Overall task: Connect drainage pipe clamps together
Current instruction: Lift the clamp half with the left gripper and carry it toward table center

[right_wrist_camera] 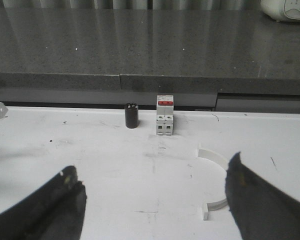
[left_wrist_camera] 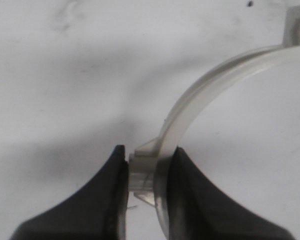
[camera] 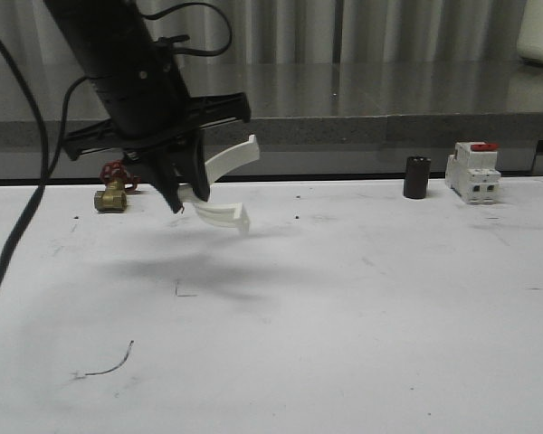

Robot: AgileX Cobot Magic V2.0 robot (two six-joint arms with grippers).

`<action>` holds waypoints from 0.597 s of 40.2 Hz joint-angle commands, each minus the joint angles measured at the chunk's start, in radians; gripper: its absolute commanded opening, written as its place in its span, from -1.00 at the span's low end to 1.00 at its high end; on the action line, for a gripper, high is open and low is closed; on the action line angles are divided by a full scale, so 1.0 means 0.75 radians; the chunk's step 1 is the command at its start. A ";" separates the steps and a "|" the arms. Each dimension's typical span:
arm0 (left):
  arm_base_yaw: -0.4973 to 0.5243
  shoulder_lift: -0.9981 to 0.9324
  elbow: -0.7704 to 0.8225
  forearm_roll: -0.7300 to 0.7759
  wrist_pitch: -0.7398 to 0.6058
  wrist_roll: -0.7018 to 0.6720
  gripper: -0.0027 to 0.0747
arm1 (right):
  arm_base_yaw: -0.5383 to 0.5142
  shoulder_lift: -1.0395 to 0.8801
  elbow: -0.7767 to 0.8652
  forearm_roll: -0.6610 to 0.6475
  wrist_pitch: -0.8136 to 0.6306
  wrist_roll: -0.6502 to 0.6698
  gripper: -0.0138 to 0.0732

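My left end effector is clenched on one white plastic half-ring drainage pipe clamp, pinching the middle of its curved band between the fingertips and holding it lifted clear of the white worktop. My right end effector is released, its dark fingers spread wide, and the second white half-ring clamp lies flat on the worktop just ahead of it.

The grip is at the middle of the arc only, so the band could swivel or slip if I swing fast or press the flanges together off-line. The brass valve with a red handle sits near my left arm; the small dark cylinder and white red-topped breaker block stand along the back edge. The middle of the worktop offers open room for the joining.
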 commanded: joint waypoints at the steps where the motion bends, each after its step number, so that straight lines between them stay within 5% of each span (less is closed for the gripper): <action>1: -0.015 -0.015 -0.096 -0.021 0.012 -0.043 -0.98 | 0.000 0.022 -0.044 0.001 -0.097 0.003 0.68; 10: -0.015 0.087 -0.187 0.142 0.202 -0.146 -0.98 | 0.000 0.022 -0.044 0.001 -0.097 0.003 0.68; 24: -0.018 0.172 -0.187 0.152 0.234 -0.217 -0.88 | 0.000 0.022 -0.044 0.001 -0.097 0.003 0.68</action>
